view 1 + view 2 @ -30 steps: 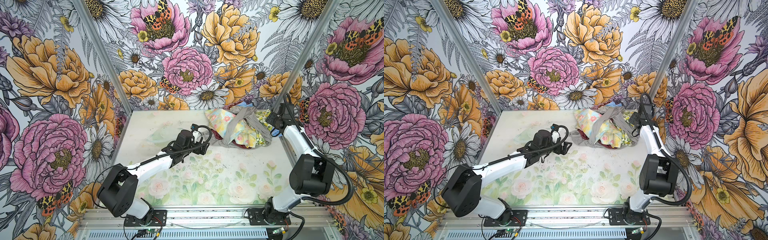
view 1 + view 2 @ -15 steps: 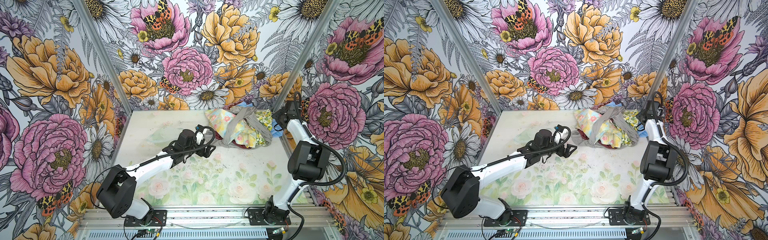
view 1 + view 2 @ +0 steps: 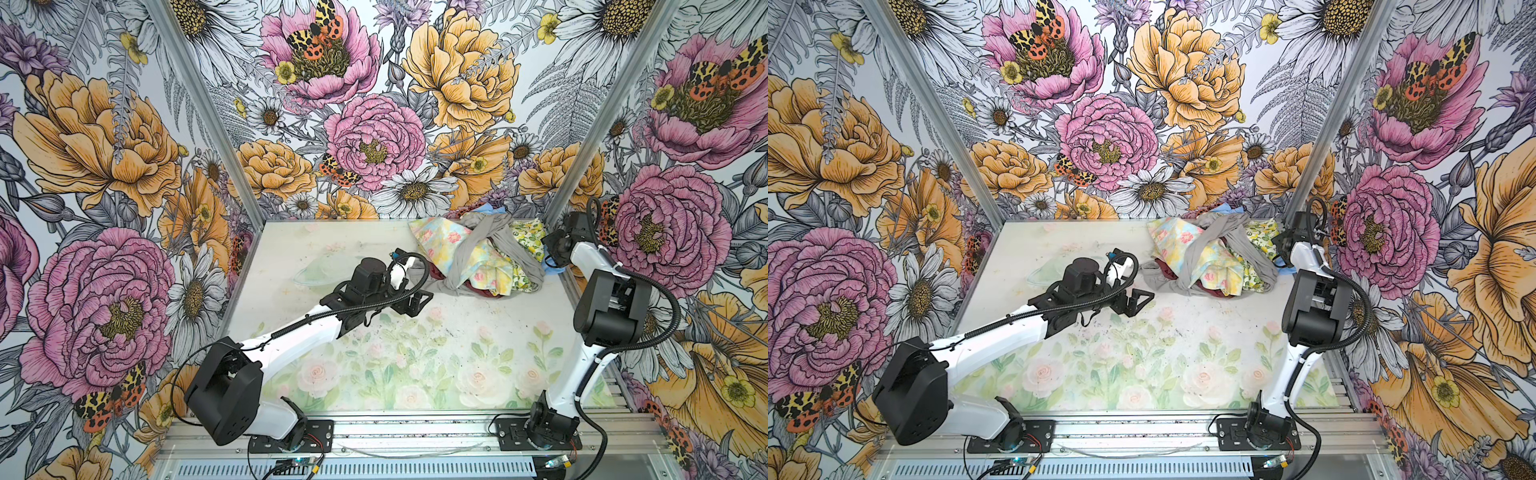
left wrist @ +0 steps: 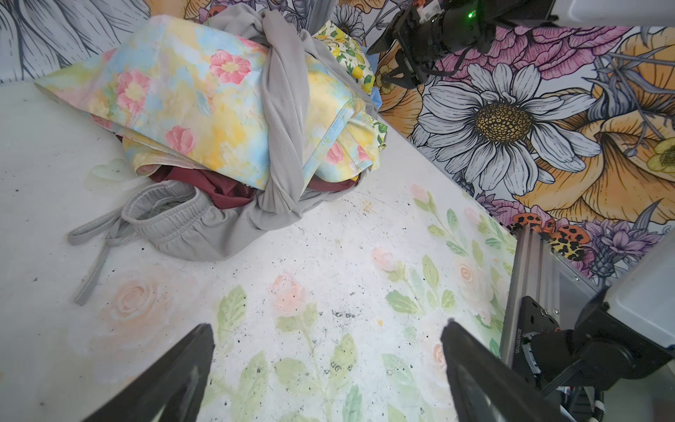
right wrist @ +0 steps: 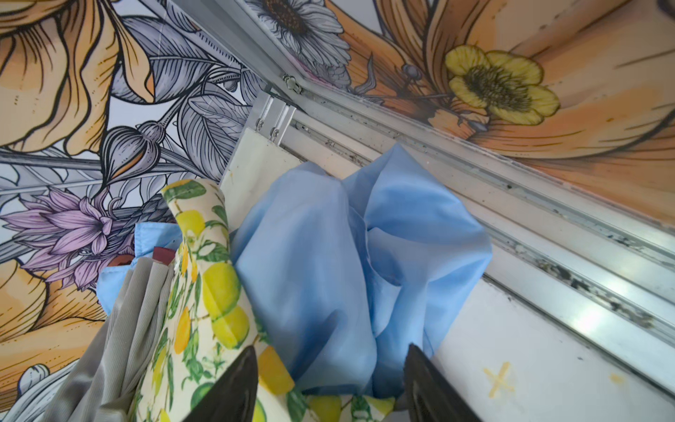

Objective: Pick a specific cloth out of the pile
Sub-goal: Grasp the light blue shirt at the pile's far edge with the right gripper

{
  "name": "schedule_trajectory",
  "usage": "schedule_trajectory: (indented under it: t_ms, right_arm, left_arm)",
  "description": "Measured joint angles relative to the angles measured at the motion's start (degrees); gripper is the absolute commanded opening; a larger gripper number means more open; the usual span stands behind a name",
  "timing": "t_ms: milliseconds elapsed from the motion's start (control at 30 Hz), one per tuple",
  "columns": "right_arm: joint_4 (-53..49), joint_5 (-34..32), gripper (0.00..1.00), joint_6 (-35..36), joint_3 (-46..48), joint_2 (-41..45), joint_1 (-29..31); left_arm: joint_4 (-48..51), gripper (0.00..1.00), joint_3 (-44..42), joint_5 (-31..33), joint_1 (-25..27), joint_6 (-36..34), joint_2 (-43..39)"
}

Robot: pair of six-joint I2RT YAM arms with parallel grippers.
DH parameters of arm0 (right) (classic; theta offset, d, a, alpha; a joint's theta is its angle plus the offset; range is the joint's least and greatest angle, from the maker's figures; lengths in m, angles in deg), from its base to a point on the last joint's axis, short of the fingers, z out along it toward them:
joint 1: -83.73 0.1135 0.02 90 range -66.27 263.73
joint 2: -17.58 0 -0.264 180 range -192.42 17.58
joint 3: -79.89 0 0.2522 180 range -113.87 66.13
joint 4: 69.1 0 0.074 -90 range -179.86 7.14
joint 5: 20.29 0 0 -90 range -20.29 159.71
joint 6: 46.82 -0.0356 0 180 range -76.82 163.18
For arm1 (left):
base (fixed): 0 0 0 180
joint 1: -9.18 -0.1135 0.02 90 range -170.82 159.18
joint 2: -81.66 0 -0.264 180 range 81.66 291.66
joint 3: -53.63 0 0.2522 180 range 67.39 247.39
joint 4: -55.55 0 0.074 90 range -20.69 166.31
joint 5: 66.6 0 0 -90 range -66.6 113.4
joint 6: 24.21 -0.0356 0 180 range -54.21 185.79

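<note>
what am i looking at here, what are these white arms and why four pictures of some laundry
Two white robot arms stand at the near edge of a table. Each ends in a two-fingered pincer. Both top views look down on the whole scene; the other two pictures come from cameras on the arms' wrists. In the table's far right corner lies the pile: pastel floral fabric, a grey garment, lemon-print fabric and a maroon piece. The left pincer hovers open above the table, short of the pile. The right pincer is beside the pile, jaws apart around a fold of the sky-blue cloth. Nothing looks gripped.
</note>
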Motion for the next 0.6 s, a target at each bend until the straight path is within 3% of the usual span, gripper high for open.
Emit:
schedule_trajectory:
  t_ms: [467, 533, 567, 600]
  right_arm:
    - [5.1, 4.4, 0.69, -5.6, -4.2, -9.1, -1.7]
    - [5.2, 4.7, 0.62, -6.4, -4.9, -10.5, -1.6]
    - [5.2, 4.8, 0.46, -6.7, -5.1, -10.9, -1.5]
    - [5.2, 4.9, 0.21, -7.0, -5.3, -11.1, -1.4]
  left_arm:
    - [0.0, 0.98, 0.0, 2.1, 0.2, -1.2, -2.4]
    - [0.0, 0.98, 0.0, 2.1, 0.2, -1.3, -2.4]
    - [0.0, 0.98, 0.0, 2.2, 0.2, -1.4, -2.4]
    - [0.0, 0.98, -0.1, 2.2, 0.2, -1.5, -2.4]
